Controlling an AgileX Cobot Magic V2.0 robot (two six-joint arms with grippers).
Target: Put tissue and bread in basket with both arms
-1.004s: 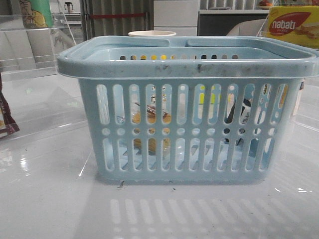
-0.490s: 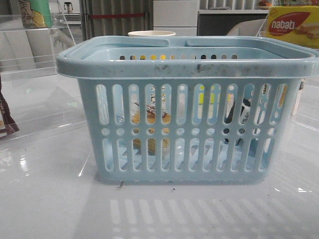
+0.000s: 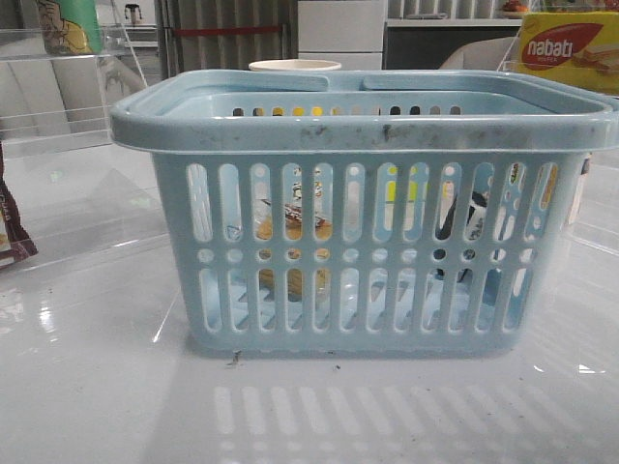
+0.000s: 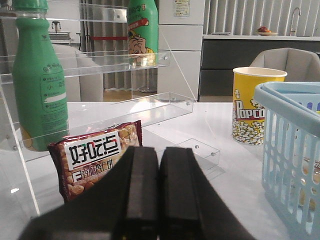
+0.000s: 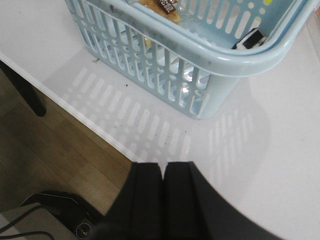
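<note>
The light blue basket [image 3: 358, 130] stands in the middle of the table. Through its slots the tan bread packet [image 3: 295, 224] shows on the left of the basket floor and the black and white tissue pack [image 3: 464, 215] on the right. In the right wrist view the bread [image 5: 161, 6] and tissue [image 5: 250, 39] lie inside the basket [image 5: 220, 57]. My right gripper [image 5: 163, 165] is shut and empty, hanging over the table's front edge, apart from the basket. My left gripper [image 4: 159, 149] is shut and empty, left of the basket [image 4: 290, 107].
A dark brown snack bag [image 4: 95, 160] leans against a clear acrylic shelf [image 4: 100, 65] holding a green bottle [image 4: 37, 85]. A yellow popcorn cup [image 4: 255, 107] stands behind the basket. The nabati box [image 3: 566, 48] sits far right. Wooden floor [image 5: 60, 150] lies below the table edge.
</note>
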